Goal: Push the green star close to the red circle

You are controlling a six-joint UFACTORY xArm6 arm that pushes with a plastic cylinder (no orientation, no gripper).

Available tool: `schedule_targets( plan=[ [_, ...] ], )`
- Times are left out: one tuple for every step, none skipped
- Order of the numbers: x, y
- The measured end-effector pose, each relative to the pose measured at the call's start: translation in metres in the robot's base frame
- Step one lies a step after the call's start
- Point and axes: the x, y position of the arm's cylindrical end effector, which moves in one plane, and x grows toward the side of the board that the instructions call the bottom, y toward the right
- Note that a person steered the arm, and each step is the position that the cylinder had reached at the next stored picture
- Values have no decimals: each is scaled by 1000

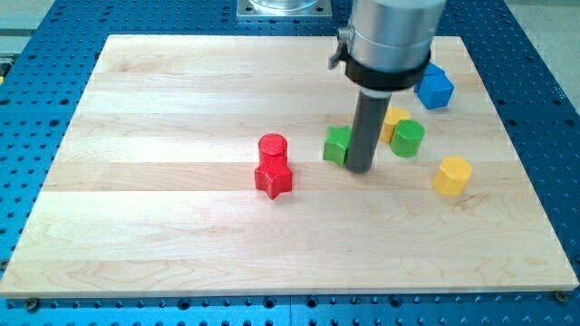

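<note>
Still, you have ground to cover: the green star [337, 145] sits mid-worktop [163, 235], apart from the red circle [272, 147] at its left. My tip [360, 168] touches its right side. No hand exists here. The half-hidden star shows no clear long axis or heading.

the arm's grey cylinder hangs from far right of centre, its dark rod upright, my tip [360, 169] on the board.
</note>
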Motion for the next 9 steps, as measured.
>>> schedule_targets(
  plan=[
    [-41,-12],
    [-61,-20],
    [-67,-22],
    [-74,-26],
    [-74,-29],
    [-85,-33],
    [-101,-47],
    [-112,-65],
    [-112,-35]
  ],
)
